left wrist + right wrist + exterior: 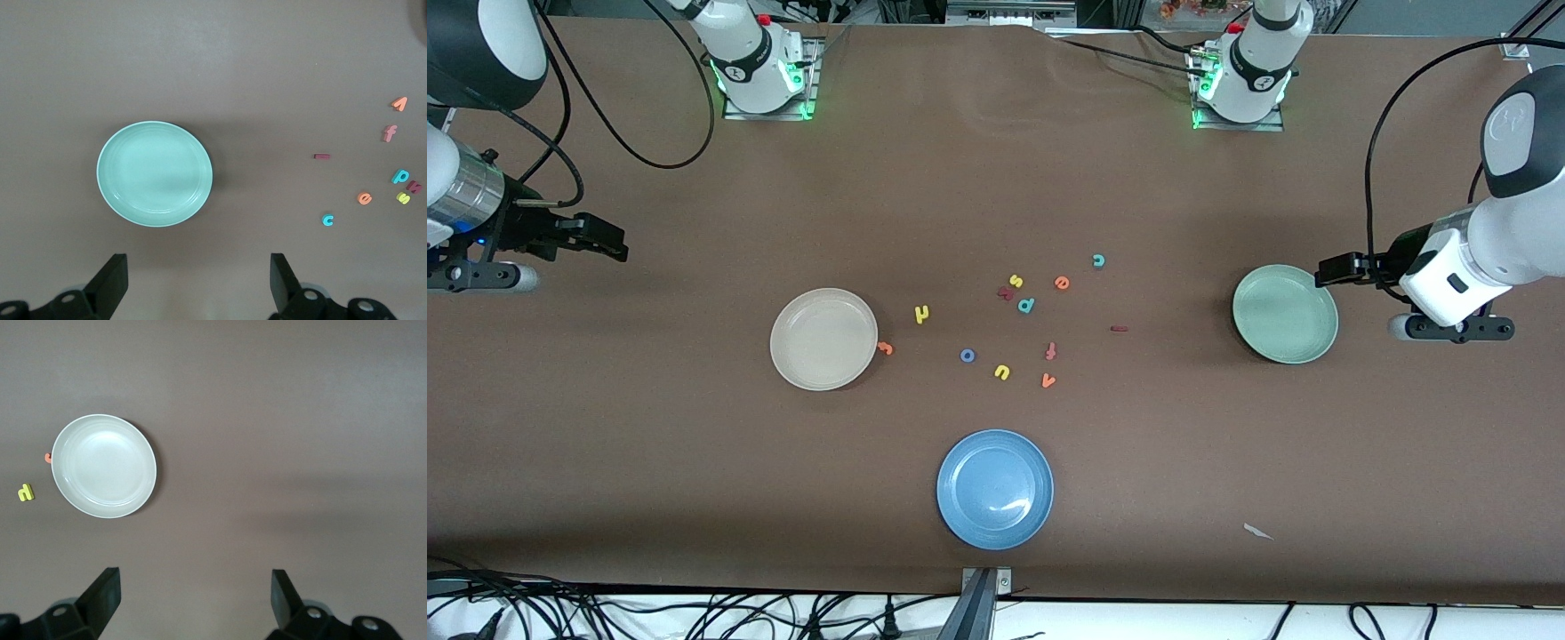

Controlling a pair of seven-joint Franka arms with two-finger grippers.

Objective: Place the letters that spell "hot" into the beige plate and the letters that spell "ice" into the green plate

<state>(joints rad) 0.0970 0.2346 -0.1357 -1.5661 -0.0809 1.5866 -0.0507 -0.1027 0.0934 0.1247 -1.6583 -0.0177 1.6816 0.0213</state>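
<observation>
The empty beige plate (823, 339) has the orange t (885, 348) against its rim, with the yellow h (921, 313) and blue o (967, 356) nearby. The teal c (1098, 260), orange e (1062, 283) and dark red i (1119, 329) lie in the scatter toward the empty green plate (1285, 313). My left gripper (1327, 271) hangs open above the table at the green plate's (155, 173) edge. My right gripper (609, 242) hangs open at the right arm's end, away from the beige plate (103, 465).
A blue plate (995, 488) sits nearest the front camera. Among the letters lie a yellow u (1001, 372), orange v (1048, 380), red cross-shaped letter (1050, 351), teal p (1025, 305) and yellow s (1016, 281). A scrap of paper (1257, 532) lies near the front edge.
</observation>
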